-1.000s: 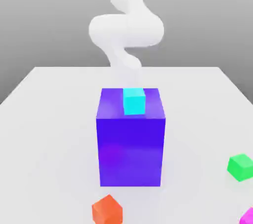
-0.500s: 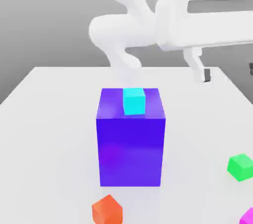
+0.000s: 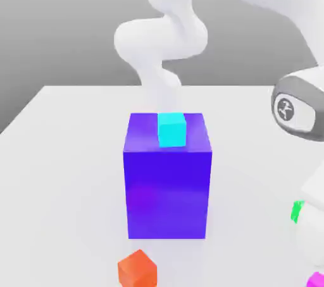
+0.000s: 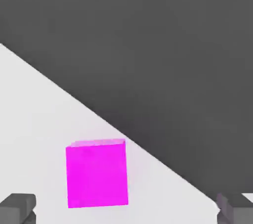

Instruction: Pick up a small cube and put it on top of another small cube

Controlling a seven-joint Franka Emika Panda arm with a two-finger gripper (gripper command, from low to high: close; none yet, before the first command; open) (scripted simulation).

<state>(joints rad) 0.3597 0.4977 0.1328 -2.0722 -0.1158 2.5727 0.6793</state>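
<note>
A white tabletop is seen under a grey backdrop. A large blue-violet block stands upright near the middle of the tabletop. A small cyan cube rests on the block's top face, at its near edge and roughly centred across it. A small orange cube lies on the tabletop near the front edge, just in front of the block and slightly toward the exterior view's left.

The white robot arm is seen rising behind the block, arching overhead and coming down at the exterior view's right, where its grey-ringed wrist joint is shown. A small green cube is largely covered by the lower part of the arm; only a sliver of it can be made out. A small magenta cube is glimpsed at the front right corner of the tabletop.

In the hand view, the magenta cube is seen sitting flat on the tabletop, close to one edge, beyond which dark background is shown. The hand is held with its two grey fingertips spread wide apart, nothing between them being gripped. The magenta cube appears to lie between the fingertips, nearer one than the other, apparently untouched.
</note>
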